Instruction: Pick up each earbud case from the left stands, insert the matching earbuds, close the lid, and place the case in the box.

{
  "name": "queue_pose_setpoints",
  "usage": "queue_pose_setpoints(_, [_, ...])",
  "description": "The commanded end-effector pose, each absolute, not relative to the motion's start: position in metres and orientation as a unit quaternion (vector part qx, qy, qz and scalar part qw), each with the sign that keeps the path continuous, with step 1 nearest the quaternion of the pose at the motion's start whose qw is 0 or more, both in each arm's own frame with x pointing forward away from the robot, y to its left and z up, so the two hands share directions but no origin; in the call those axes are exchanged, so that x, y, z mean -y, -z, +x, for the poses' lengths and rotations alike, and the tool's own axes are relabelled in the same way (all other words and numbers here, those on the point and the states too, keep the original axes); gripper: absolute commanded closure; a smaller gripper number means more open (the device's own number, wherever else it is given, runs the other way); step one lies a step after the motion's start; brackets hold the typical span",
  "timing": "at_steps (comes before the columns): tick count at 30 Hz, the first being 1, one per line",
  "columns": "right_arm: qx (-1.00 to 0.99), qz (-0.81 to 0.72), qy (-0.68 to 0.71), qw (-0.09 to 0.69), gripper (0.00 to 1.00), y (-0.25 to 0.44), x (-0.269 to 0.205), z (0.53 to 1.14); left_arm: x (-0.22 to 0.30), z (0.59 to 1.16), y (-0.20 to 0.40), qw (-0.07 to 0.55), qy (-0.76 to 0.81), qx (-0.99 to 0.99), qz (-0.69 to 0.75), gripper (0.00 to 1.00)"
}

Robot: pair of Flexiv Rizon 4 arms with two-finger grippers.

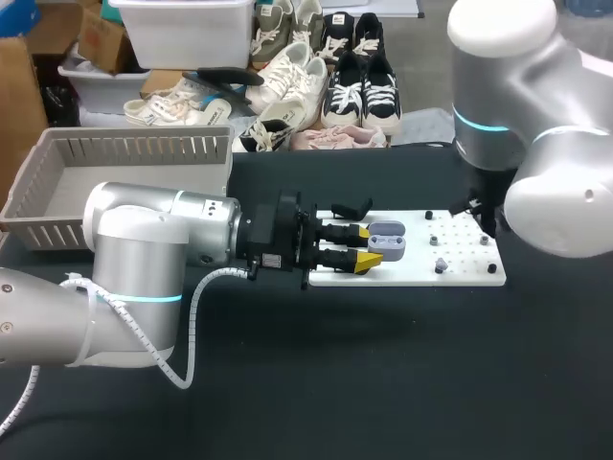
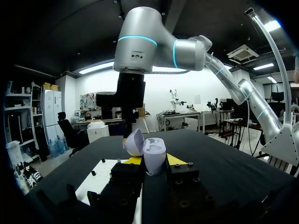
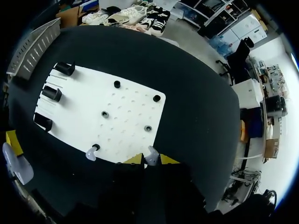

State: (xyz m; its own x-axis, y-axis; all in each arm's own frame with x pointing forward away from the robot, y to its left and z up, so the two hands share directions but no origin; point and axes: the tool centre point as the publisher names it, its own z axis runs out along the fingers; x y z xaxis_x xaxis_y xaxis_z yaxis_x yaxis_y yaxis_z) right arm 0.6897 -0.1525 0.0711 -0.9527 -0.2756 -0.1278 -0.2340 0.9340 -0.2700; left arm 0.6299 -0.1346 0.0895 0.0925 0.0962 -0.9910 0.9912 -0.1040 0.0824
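Bright, even light from above, soft faint shadows

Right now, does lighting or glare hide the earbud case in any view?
Head view: even light, earbud case plain in the left gripper. Left wrist view: backlit, gripper body in shadow, case readable. Right wrist view: case in dimmer light past the white board; the earbud in the right gripper is well lit.

White pegboard on the black table: three black stands in a row along one short edge, two black pegs and two grey rings mid-board. Right gripper sits at the board's opposite corner, pinching a white earbud. A second earbud stands on the same long edge, and an open lilac earbud case is just off the board's stand-end corner.
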Motion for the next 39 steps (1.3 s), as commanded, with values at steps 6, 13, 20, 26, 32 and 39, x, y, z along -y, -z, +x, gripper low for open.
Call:
queue_pose_setpoints(6, [-0.984,-0.113,0.109,0.080,1.00,-0.093,0.144,0.669,0.135,0.629,-0.089,0.472,0.475,-0.477,0.570,1.00])
queue_pose_setpoints(13, [-0.984,-0.117,0.087,0.107,1.00,-0.105,0.138,0.658,0.135,0.629,-0.089,0.472,0.475,-0.477,0.570,1.00])
queue_pose_setpoints(20, [-0.984,-0.117,0.087,0.107,1.00,-0.105,0.138,0.658,0.135,0.629,-0.089,0.472,0.475,-0.477,0.570,1.00])
queue_pose_setpoints(26, [-0.984,-0.117,0.087,0.107,1.00,-0.105,0.138,0.658,0.135,0.629,-0.089,0.472,0.475,-0.477,0.570,1.00])
queue_pose_setpoints(32, [-0.984,-0.117,0.087,0.107,1.00,-0.105,0.138,0.658,0.135,0.629,-0.089,0.472,0.475,-0.477,0.570,1.00])
queue_pose_setpoints(39, [-0.988,-0.034,0.088,0.122,1.00,-0.115,0.131,0.653,0.135,0.629,-0.089,0.472,0.475,-0.477,0.570,1.00])
